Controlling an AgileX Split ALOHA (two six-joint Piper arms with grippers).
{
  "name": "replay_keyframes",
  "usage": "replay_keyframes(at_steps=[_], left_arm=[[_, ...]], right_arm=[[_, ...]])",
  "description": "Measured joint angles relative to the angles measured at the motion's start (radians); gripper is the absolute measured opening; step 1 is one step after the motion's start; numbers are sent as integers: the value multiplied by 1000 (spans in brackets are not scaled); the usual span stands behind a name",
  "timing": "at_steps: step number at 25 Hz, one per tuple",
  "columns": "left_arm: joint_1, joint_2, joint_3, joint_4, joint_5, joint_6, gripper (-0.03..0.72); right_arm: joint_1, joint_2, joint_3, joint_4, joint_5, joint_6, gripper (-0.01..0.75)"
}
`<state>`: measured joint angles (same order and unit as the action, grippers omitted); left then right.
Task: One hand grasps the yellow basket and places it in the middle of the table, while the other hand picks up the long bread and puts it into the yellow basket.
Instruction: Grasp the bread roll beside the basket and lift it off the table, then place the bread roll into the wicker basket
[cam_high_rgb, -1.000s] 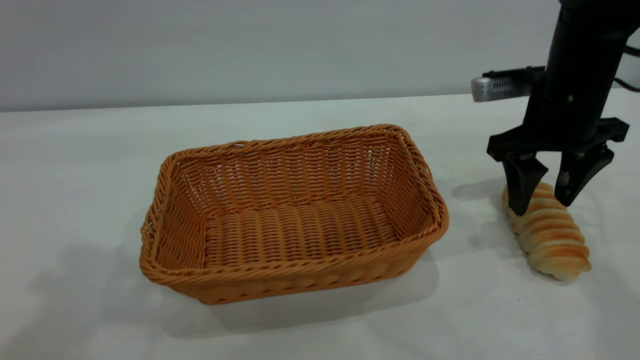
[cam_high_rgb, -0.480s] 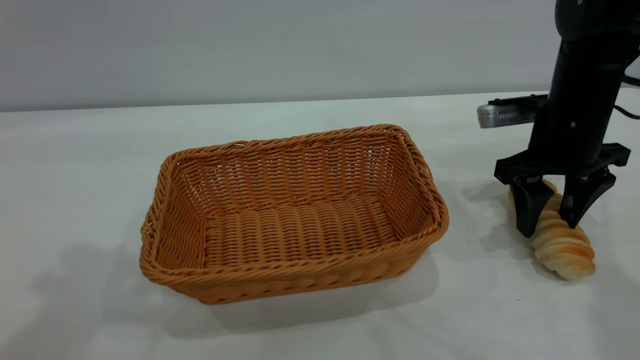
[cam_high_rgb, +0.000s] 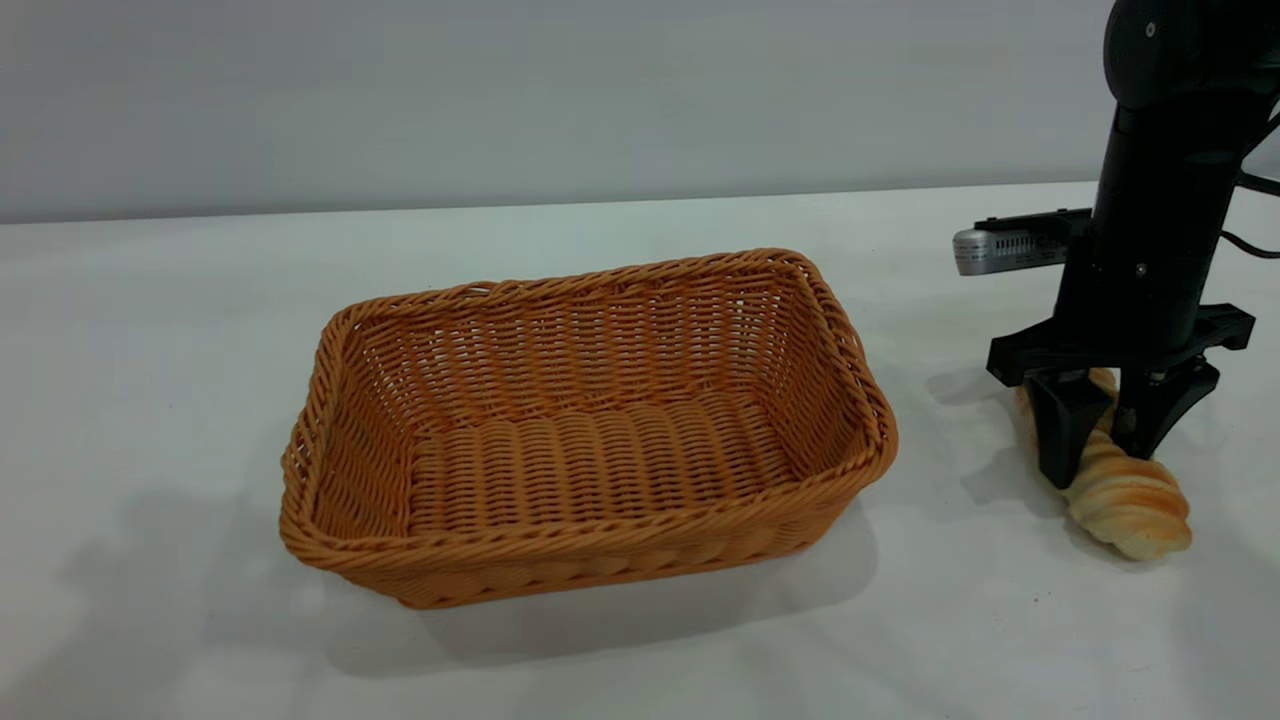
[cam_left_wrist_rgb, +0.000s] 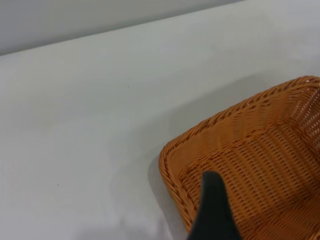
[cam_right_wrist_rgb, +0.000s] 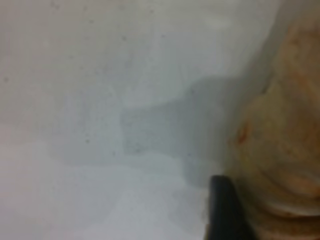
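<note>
Black right gripper (cam_high_rgb: 1100, 455) straddles the long bread (cam_high_rgb: 1125, 495), jaws narrowed against both sides for a lift. Yellow basket (cam_high_rgb: 585, 425) waits mid-table (cam_high_rgb: 640, 640); the left gripper (cam_left_wrist_rgb: 214, 212) hovers above its corner, jaw state unclear.

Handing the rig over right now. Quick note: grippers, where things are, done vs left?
Right gripper: down over the long bread, jaws closed on its middle; bread lies on the table, right of the yellow basket.
Left gripper: one finger shows in its wrist view over a basket corner, holding nothing visible.
Done: the basket sits mid-table, with nothing in it.
Left: lift the bread, put it in the basket.
</note>
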<state>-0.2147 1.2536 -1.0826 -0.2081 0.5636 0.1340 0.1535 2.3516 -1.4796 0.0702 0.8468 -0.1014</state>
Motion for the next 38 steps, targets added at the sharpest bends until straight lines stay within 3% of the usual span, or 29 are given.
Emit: replay_keyframes(at_steps=[5, 8, 17, 27, 33, 38], left_arm=[[0, 0, 0, 0, 1, 0, 584], [0, 0, 0, 0, 2, 0, 584], [0, 0, 0, 0, 2, 2, 584], [0, 0, 0, 0, 2, 3, 584], [0, 0, 0, 0, 2, 3, 584], [0, 0, 0, 0, 2, 3, 584]], right_arm=[[0, 0, 0, -24, 2, -1, 145], [0, 0, -2, -42, 8, 9, 55], [-2, -16, -88, -92, 128, 38, 51], [11, -259, -132, -40, 223, 14, 50], [156, -342, -135, 72, 229, -64, 50], [297, -340, -136, 122, 168, -112, 49]])
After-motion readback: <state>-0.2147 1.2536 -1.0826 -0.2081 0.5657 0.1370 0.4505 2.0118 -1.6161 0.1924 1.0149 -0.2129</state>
